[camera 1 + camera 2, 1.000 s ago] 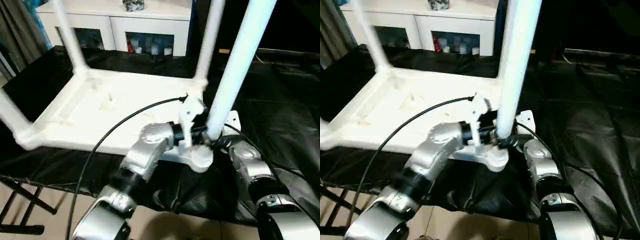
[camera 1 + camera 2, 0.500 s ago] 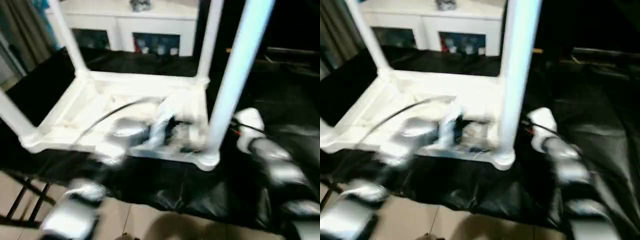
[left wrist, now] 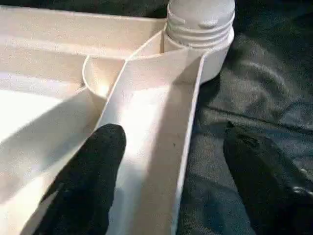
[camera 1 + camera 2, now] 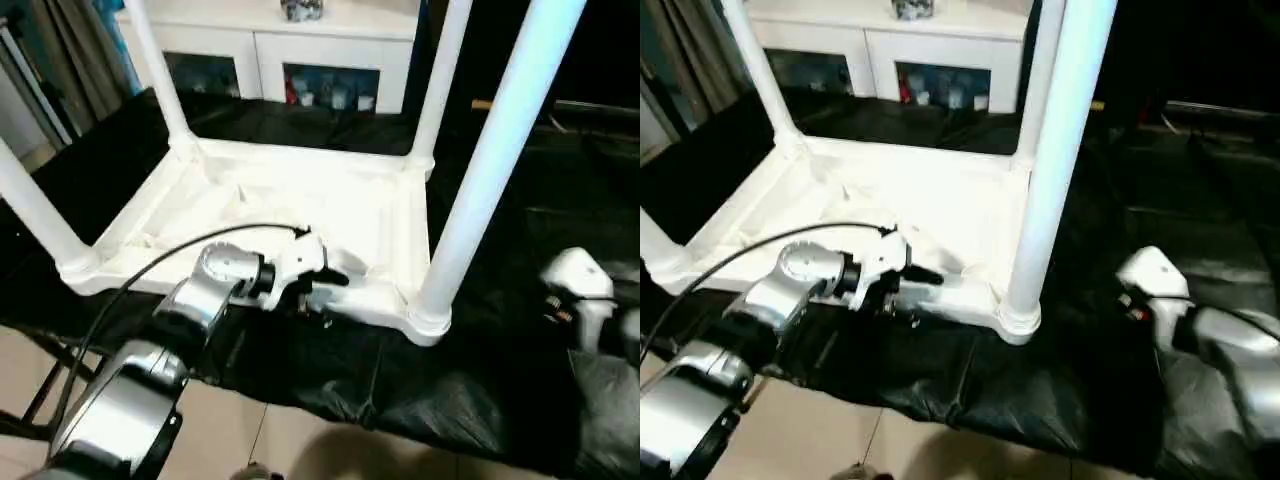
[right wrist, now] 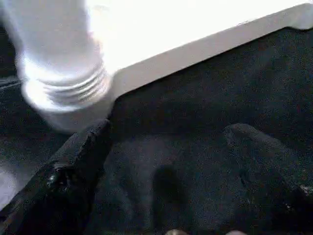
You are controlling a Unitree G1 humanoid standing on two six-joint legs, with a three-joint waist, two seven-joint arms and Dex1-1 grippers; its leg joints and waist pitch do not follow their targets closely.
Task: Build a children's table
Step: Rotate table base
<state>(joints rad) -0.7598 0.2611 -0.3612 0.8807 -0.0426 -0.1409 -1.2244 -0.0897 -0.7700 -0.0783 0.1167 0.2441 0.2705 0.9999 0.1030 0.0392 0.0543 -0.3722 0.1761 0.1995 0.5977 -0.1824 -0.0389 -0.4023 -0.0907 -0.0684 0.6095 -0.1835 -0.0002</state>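
The white tabletop [image 4: 300,200] lies upside down on the black cloth, ribbed underside up. Four white legs stand in its corner sockets: near right [image 4: 490,160], far right [image 4: 440,80], far left [image 4: 160,70], near left [image 4: 35,210]. My left gripper [image 3: 173,137] is open at the near rim; one finger [image 3: 98,166] is over the inside, the other [image 3: 254,166] over the cloth outside. The near right leg's threaded base [image 3: 200,24] is just beyond it. My right gripper [image 5: 171,137] is open over bare cloth, apart from that leg base [image 5: 63,83]. Its white wrist housing [image 4: 575,290] sits to the table's right.
A white glass-doored cabinet [image 4: 270,50] stands behind the work surface. Black cloth [image 4: 500,370] covers the surface and hangs over its near edge above the floor. A black folding stand leg [image 4: 40,400] shows at lower left, with curtains [image 4: 70,60] at the far left.
Both grippers have come off the near right leg. The right arm has drawn back to the right, the left has slid left along the near rim. The camera has shifted too.
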